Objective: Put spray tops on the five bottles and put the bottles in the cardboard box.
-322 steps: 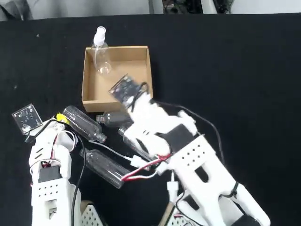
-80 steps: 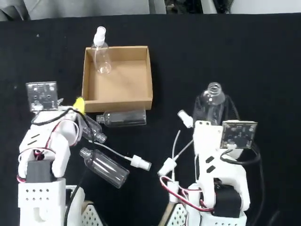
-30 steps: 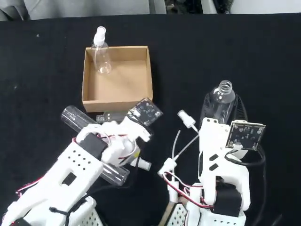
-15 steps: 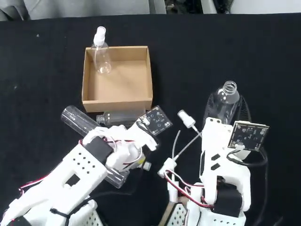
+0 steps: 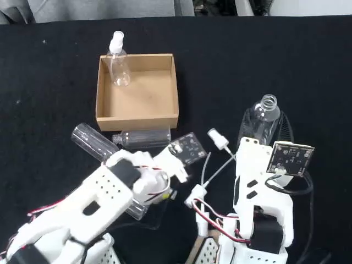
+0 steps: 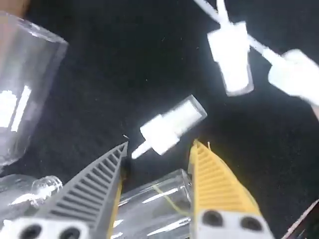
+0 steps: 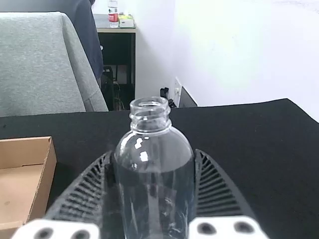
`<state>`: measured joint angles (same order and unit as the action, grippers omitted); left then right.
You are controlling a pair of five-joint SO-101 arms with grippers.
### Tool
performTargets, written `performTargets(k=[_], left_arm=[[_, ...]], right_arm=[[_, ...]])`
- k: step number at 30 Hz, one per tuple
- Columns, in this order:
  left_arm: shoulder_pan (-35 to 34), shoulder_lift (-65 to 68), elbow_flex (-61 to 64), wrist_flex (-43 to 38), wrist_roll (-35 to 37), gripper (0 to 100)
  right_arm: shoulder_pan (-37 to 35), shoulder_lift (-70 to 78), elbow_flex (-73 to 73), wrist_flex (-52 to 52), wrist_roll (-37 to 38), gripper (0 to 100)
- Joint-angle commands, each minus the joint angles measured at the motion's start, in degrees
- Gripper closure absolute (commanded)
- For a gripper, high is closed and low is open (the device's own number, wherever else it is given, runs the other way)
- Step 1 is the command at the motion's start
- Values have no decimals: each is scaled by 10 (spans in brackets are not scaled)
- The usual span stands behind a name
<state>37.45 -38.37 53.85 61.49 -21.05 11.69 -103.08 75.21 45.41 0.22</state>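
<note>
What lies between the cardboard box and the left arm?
In the high view, a clear bottle lies on its side along the cardboard box's front wall, between it and the left arm. A second bottle lies slanted beside it.

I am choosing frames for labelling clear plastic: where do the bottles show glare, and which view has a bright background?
High view: highlights on the lying bottle by the box. Left wrist view: white streaks on the nearest bottle under the left hand. Right wrist view: bright wall behind; glints on the held bottle in the right hand.
</note>
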Motion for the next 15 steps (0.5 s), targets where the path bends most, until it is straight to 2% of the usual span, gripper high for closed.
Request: performTargets(k=[1,9,15], left_arm=[[7,59,-58,-3,-7,820],[34,150,-100,-8,-8,820],[31,219,-102,-61,-19,820]], right_arm=[[16,-55,-7,-20,-4,938],[16,-55,-7,-20,-2,937],[16,-55,-7,-20,-1,936]])
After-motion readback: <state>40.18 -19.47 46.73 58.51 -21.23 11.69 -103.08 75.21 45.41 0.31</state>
